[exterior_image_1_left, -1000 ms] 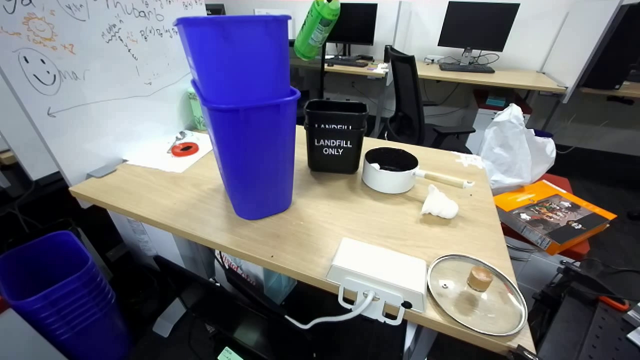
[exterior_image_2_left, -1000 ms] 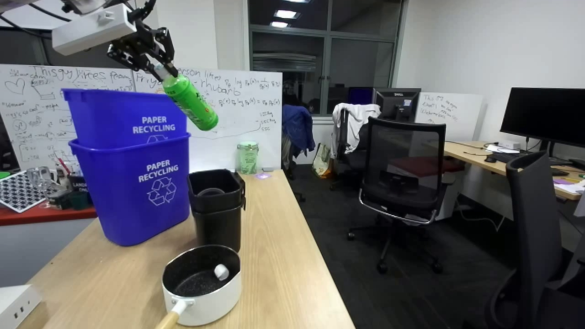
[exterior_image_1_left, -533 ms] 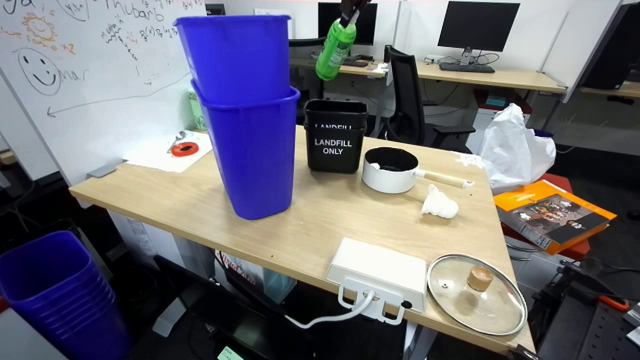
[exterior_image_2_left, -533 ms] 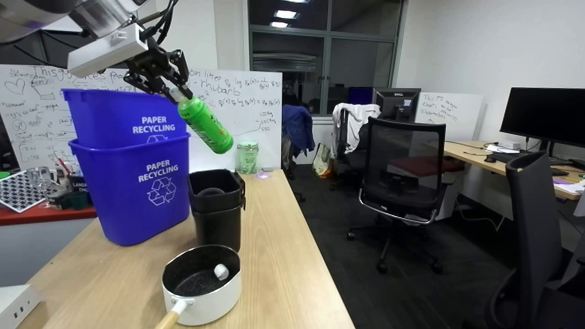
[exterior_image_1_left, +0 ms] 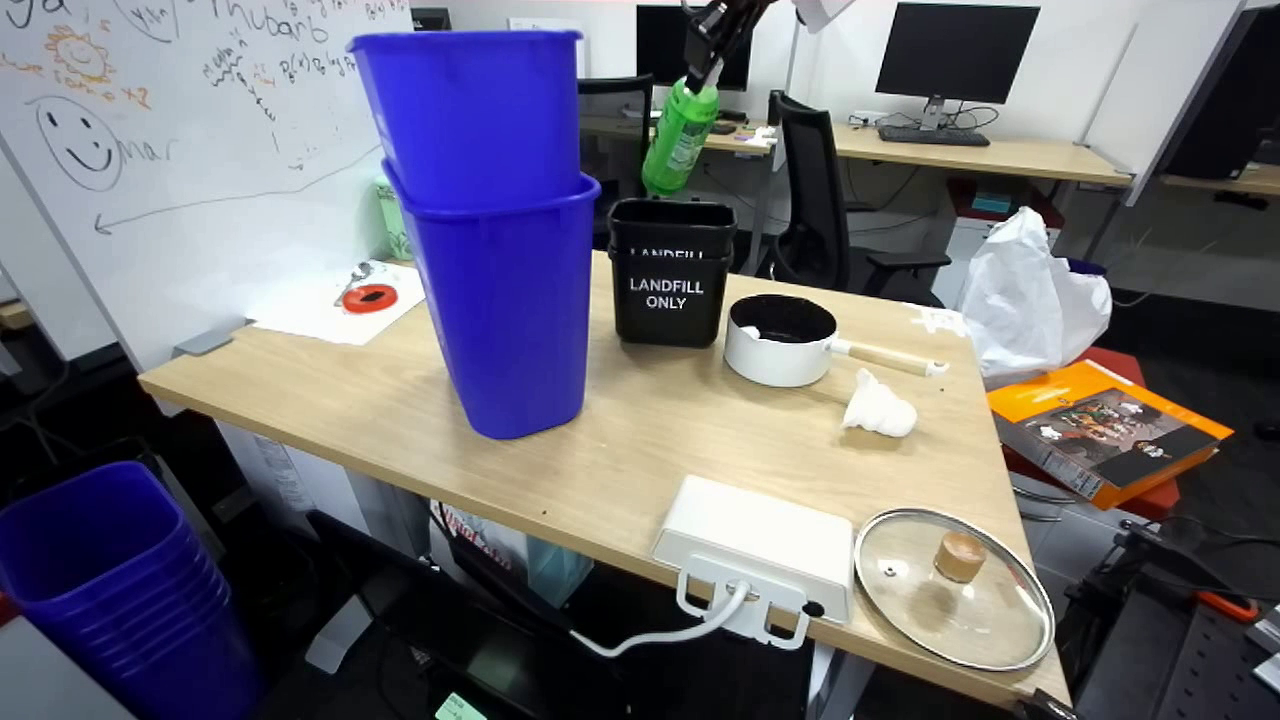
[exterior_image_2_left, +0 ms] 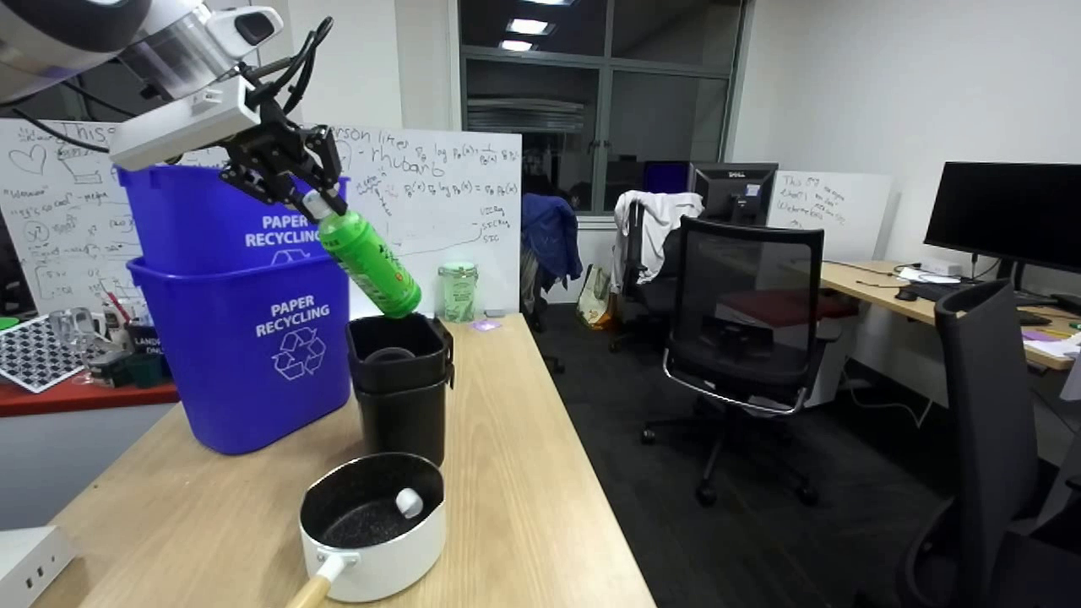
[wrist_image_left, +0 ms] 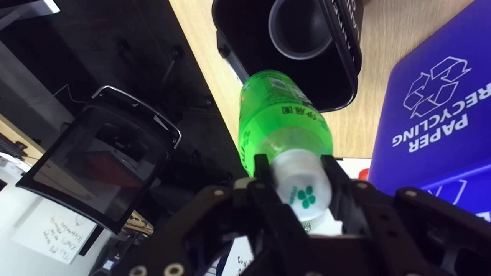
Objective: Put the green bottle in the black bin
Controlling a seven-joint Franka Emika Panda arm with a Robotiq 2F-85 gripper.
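At far left in an exterior view, a stack of blue bins (exterior_image_1_left: pixel 115 630) sits lower than the counter (exterior_image_1_left: pixel 650 450), with a written-on whiteboard (exterior_image_1_left: pixel 220 170) standing above. On the counter come a white sheet (exterior_image_1_left: pixel 325 325) with a red disc (exterior_image_1_left: pixel 370 299) on it, dark in the middle, then 2 nested blue bins (exterior_image_1_left: pixel 510 320), upright. Right of these stands the black bin (exterior_image_1_left: pixel 668 325), 2 pieces nested together and lettered LANDFILL ONLY; the wrist view shows a dark round container (wrist_image_left: pixel 301 30) inside it. The green bottle (exterior_image_1_left: pixel 680 142) is in the air, tilted cap end up, its base close over the edge of the bin's mouth; whether base and rim touch, I cannot tell. Above it the end effector (wrist_image_left: pixel 297 168) pinches the bottle by its white cap (wrist_image_left: pixel 301 186), with 2 black fingers (wrist_image_left: pixel 262 168) pressed in, 1 at each side. Farther right are a white box (exterior_image_1_left: pixel 755 525) at the counter's edge and a white saucepan (exterior_image_1_left: pixel 770 365) just beside the black bin, its wooden handle (exterior_image_1_left: pixel 885 357) pointing right and a small white item (exterior_image_2_left: pixel 409 503) lying in it. A white crumpled object (exterior_image_1_left: pixel 880 410) and a glass lid (exterior_image_1_left: pixel 915 600) with a wooden knob (exterior_image_1_left: pixel 959 557) follow, well apart, and at far right, off the counter, is a white plastic bag (exterior_image_1_left: pixel 1035 290).
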